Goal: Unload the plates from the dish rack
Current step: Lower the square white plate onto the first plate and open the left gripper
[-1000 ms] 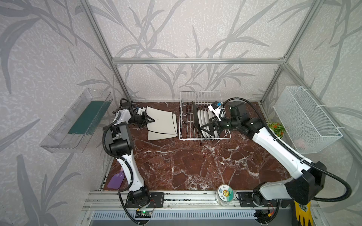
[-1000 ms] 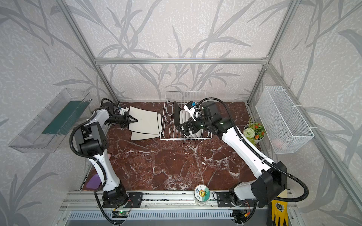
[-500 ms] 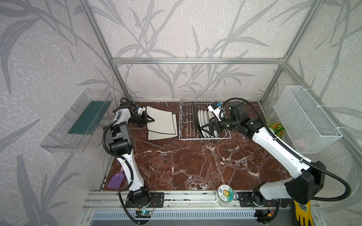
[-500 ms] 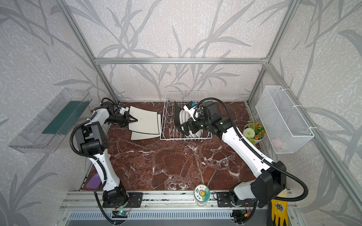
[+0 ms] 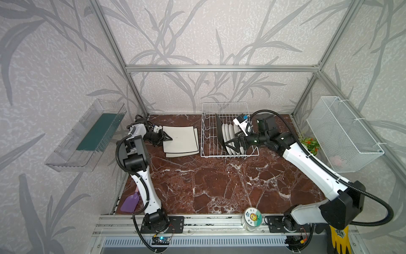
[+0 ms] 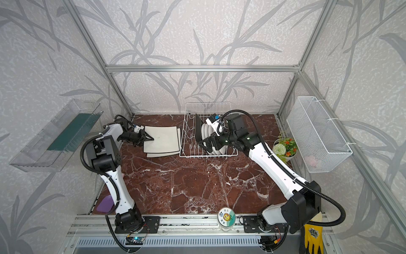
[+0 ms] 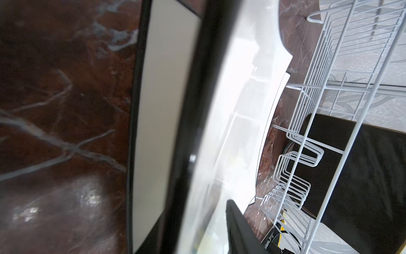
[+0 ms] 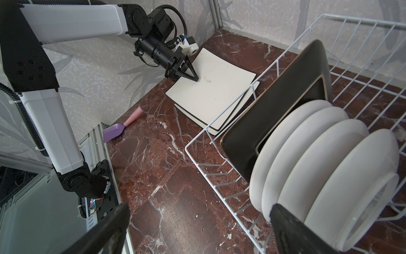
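Two cream plates (image 5: 181, 140) lie stacked on the desk (image 5: 219, 182) beside the dish rack (image 5: 203, 132); the black plate (image 5: 218, 129) and four round plates (image 5: 228, 134) stand in it, not unloaded. The right tool (image 5: 233, 144) gapes around the round ones; the left tool (image 5: 168, 139) sits at the cream stack's edge, its grip unclear

Round plates (image 8: 307, 176) overlapping (fronts hidden), cream plate (image 7: 237, 99) seemingly blurred

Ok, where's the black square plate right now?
In a top view the black square plate stands upright in the dish rack, just left of the four round white plates.
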